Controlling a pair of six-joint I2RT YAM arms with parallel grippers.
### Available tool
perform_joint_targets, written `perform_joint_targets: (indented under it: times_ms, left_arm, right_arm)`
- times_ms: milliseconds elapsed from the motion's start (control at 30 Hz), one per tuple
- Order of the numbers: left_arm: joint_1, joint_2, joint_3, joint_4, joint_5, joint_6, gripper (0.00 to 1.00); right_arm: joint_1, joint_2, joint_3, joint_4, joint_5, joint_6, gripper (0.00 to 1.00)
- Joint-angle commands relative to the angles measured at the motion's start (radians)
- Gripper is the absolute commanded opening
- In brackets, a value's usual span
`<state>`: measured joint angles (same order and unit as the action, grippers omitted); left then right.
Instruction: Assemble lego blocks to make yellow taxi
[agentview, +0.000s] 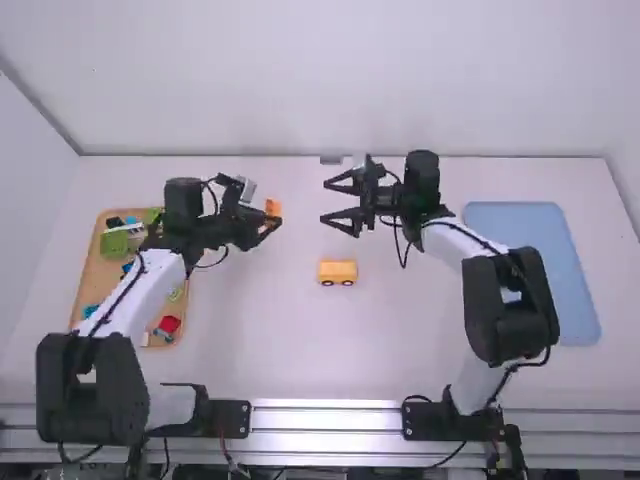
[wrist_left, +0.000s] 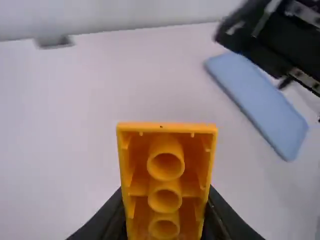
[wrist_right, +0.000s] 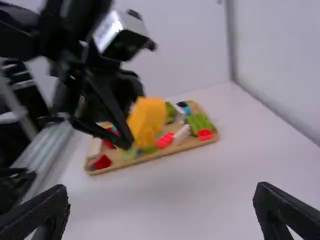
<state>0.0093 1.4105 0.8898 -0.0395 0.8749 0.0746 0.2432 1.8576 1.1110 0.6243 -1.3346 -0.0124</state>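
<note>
Block (wrist_left: 167, 128), yellow-orange and hollow, is clamped between the fingers of my left gripper (agentview: 268, 222), raised over the left half of the table (agentview: 260, 340). The left wrist view looks straight into its open side, where three round tubes stand in a row between the walls.

My right gripper (agentview: 326, 202) faces it from across the middle, fingers spread wide, with nothing between them. The two grippers are apart, and the block touches only my left one. In the right wrist view, my right fingers stand at opposite sides, and the left gripper with its block appears farther off, in front of a wooden tray.

Between my arms, nearer their bases than the grippers are, a yellow vehicle piece (agentview: 337, 270) rests on the table near the middle. Two dark wheels (agentview: 327, 283) show along its near side. It is well apart from the block I hold.

The wooden tray (agentview: 92, 277) lies at the left, partly behind my left arm, and holds loose pieces, among them a green block (agentview: 114, 244) and a red block (agentview: 169, 324). At the right, beyond my right arm, lies a blue tray (agentview: 530, 250). A small grey object (agentview: 331, 160) sits at the table's far edge, near the middle.
</note>
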Motion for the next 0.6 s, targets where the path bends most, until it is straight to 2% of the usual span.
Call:
perform_joint_targets:
  times_ms: [0,100,267,567]
  left_arm:
    - [-0.027,0.075,-0.011,0.078,0.196,0.056,0.18]
    - [-0.045,0.160,-0.011,0.241,0.309,0.020,0.17]
    - [-0.074,0.279,-0.011,0.505,0.348,-0.101,0.18]
    - [-0.142,0.294,-0.011,0.655,0.339,-0.126,0.20]
  right_arm:
    - [0.006,0.054,0.082,-0.003,-0.221,0.040,0.99]
    - [0.008,0.094,0.128,-0.003,-0.226,0.109,0.99]
    - [0.028,0.101,0.134,-0.002,-0.224,0.121,0.94]
    - [0.045,0.101,0.133,-0.003,-0.161,0.180,0.78]
